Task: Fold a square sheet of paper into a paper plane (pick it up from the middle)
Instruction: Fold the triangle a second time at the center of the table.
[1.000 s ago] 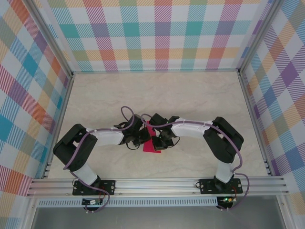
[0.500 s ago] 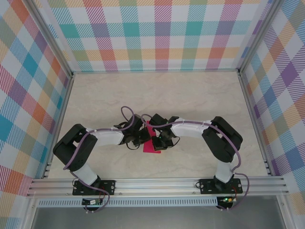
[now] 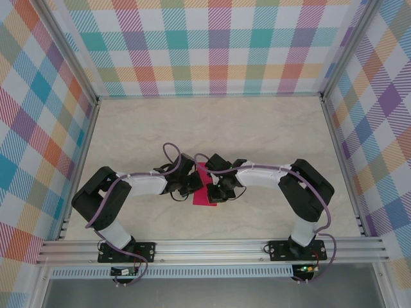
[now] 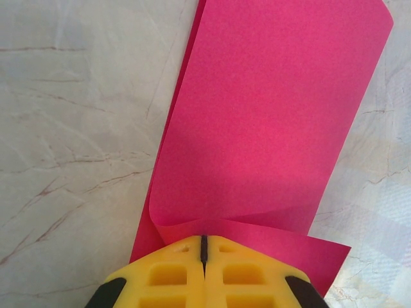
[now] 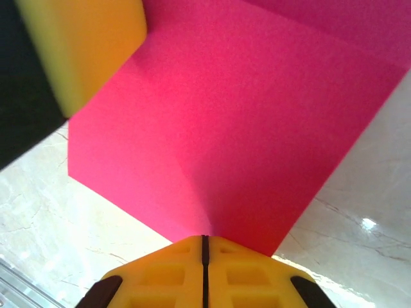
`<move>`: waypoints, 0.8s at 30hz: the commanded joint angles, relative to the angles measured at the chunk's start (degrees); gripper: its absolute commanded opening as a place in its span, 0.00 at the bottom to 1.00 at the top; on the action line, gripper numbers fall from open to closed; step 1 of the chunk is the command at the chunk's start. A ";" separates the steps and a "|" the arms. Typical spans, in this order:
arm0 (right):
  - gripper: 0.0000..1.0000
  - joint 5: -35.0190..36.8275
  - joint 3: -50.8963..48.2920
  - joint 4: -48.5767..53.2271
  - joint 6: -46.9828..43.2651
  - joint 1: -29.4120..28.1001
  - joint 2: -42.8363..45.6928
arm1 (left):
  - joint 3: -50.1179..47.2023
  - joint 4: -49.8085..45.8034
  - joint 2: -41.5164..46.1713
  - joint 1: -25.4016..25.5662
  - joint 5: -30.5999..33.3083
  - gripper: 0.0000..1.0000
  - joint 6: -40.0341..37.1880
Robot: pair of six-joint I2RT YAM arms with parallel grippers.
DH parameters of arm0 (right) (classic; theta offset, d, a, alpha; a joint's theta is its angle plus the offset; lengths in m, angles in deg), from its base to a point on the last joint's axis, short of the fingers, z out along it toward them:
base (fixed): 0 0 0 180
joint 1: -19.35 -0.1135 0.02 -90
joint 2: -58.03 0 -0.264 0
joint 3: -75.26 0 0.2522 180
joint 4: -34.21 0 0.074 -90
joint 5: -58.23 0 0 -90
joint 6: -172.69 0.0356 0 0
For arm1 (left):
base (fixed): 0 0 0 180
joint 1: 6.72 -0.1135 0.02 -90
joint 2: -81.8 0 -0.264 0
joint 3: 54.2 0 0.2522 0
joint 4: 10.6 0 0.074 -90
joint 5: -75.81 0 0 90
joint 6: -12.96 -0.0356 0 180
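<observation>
The square sheet of paper (image 3: 203,194) is magenta-pink and folded over into a narrow strip between the two arms at the table's middle. In the left wrist view the paper (image 4: 270,115) lies in two layers, its near edge curling up into my left gripper (image 4: 203,247), whose yellow jaws are shut on that edge. The right gripper (image 5: 204,247) is likewise shut on the paper (image 5: 225,128), and a soft crease fans out from its tips. The left gripper's yellow finger (image 5: 83,51) shows at the upper left of the right wrist view. From above, left gripper (image 3: 195,186) and right gripper (image 3: 212,190) face each other across the sheet.
The pale marbled table (image 3: 257,128) stretches behind and to both sides of the arms. Checked walls (image 3: 212,45) close it in at the back, left and right. An aluminium rail (image 3: 212,247) runs along the near edge.
The right arm's elbow has shifted slightly to the right and its wrist has turned a little. The left arm and the paper have hardly moved.
</observation>
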 commanded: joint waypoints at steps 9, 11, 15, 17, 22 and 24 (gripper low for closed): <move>0.08 -0.60 -1.77 -3.67 1.98 1.18 0.86 | -2.80 -8.34 -4.66 0.30 4.96 0.00 -0.51; 0.08 -1.03 -2.39 -3.71 1.92 1.36 0.71 | -2.73 -8.53 -4.73 0.22 5.02 0.00 -0.57; 0.08 -2.77 -4.30 -4.61 1.55 1.63 0.68 | -2.62 -8.78 -4.75 0.31 5.28 0.00 -0.57; 0.08 -3.13 -4.90 -4.95 1.30 1.80 0.84 | -2.70 -8.89 -4.82 0.31 5.29 0.00 -0.57; 0.08 -3.68 -5.51 -4.99 0.76 1.98 0.88 | -2.36 -9.22 -5.06 0.28 5.46 0.00 -0.51; 0.08 -3.93 -5.82 -4.66 0.54 1.99 1.05 | -2.40 -9.35 -5.13 0.30 5.57 0.00 -0.49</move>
